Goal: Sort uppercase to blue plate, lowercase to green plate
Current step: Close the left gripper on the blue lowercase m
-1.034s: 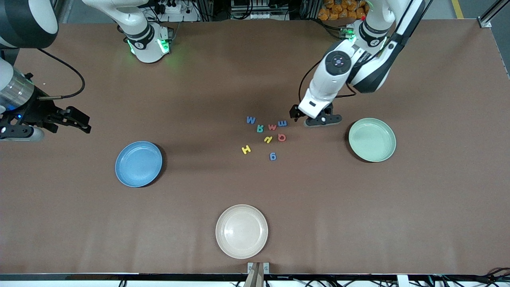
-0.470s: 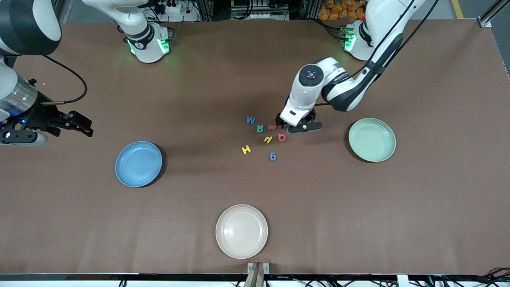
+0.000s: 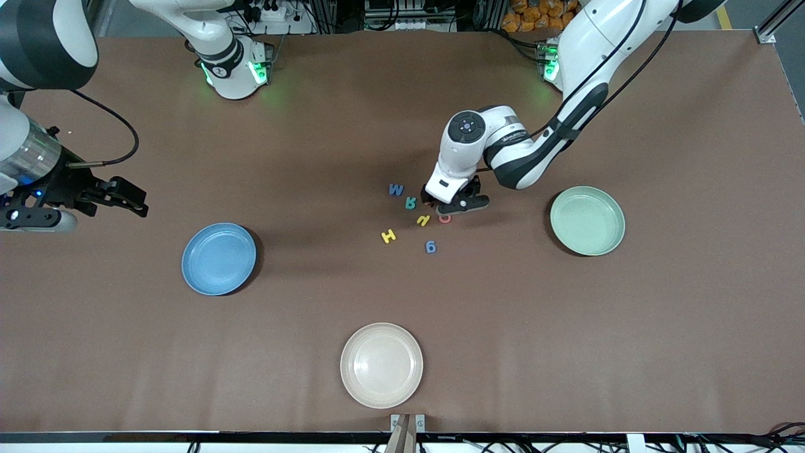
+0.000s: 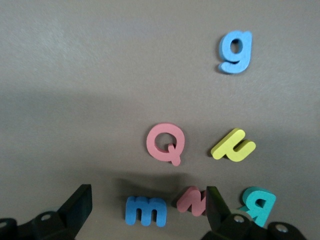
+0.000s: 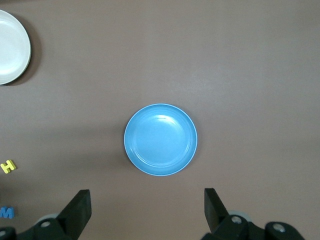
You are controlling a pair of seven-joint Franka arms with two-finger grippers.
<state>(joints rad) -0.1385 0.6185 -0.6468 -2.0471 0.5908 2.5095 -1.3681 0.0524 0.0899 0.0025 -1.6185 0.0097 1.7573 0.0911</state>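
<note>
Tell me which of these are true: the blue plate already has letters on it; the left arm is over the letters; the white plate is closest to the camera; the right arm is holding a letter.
1. The blue plate already holds letters. False: it holds nothing.
2. The left gripper hangs over the letter cluster, jaws open, above the lowercase blue m and red m. True.
3. The cream-white plate lies nearest the front camera. True.
4. The right gripper holds a letter. False: it waits with open jaws, holding nothing, near the right arm's end of the table.
5. The green plate holds the blue g. False: the g lies on the table.
</note>
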